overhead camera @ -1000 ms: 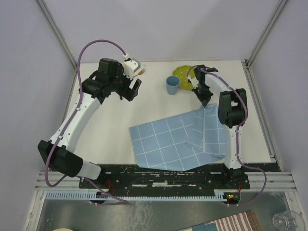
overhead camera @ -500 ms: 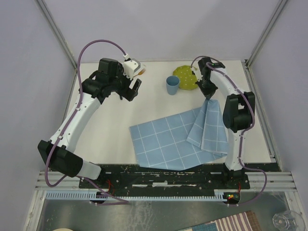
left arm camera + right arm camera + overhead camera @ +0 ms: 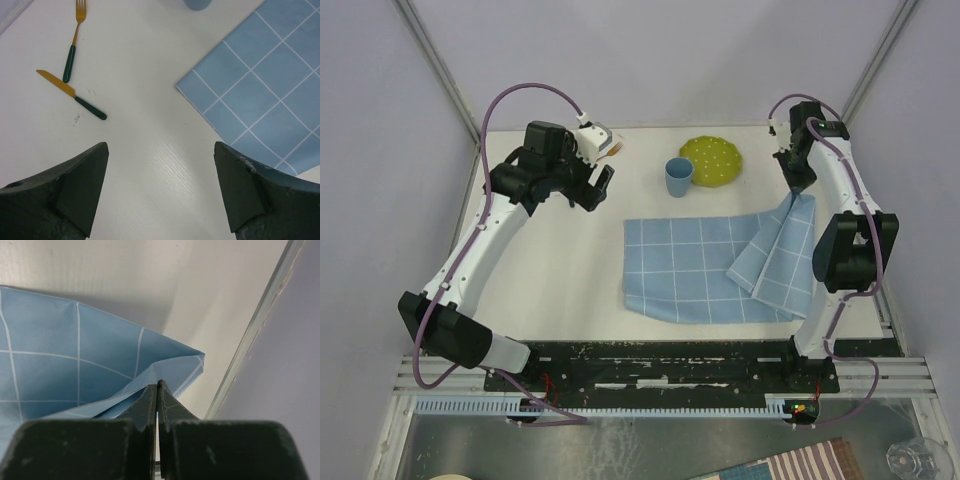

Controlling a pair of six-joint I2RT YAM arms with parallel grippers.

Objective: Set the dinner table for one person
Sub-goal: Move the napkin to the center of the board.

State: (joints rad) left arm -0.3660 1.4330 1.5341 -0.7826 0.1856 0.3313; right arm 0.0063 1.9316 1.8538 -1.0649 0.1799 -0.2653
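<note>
Jaws clamped on a raised corner of the blue cloth, the right gripper lets the rest trail flat across the dinner table beneath it, likely to spread a placemat, while the left gripper hangs wide open, empty.

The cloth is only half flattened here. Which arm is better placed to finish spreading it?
Right. The right claw is shut on the folded-over corner of the cloth, so it can likely pull that flap flat. The left claw hangs open over the table, near the fork and knife, holding nothing.
</note>
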